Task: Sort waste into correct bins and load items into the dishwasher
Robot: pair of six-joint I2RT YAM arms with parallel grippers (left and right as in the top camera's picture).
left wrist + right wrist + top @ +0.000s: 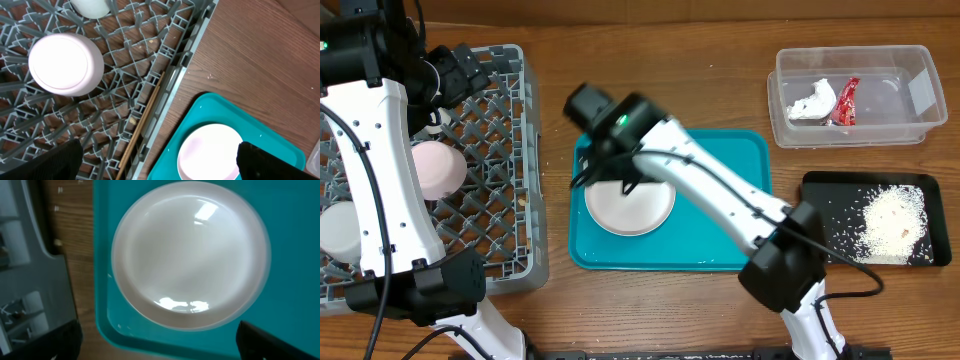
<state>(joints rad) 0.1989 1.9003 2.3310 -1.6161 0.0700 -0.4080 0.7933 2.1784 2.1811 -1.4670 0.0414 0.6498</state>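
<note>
The smaller white dish (630,205) lies on the teal serving tray (740,240). My right gripper (610,165) hovers open and empty just above it; in the right wrist view the dish (192,255) lies ahead of the open fingers (160,342). My left gripper (455,70) is open and empty over the grey dish rack (510,200). The rack holds a pale pink upturned cup (438,168), also in the left wrist view (65,65), and a white piece (340,230) half hidden by the arm. The clear tub (910,60) holds the napkin (813,102) and red wrapper (846,102). The black tray (820,200) holds rice crumbs (895,225). No metal bowl shows.
A wooden chopstick (142,125) lies along the rack's inner right edge. A white item (90,6) sits at the top edge of the left wrist view. Bare wooden table (660,70) lies between the rack, the teal tray and the tub.
</note>
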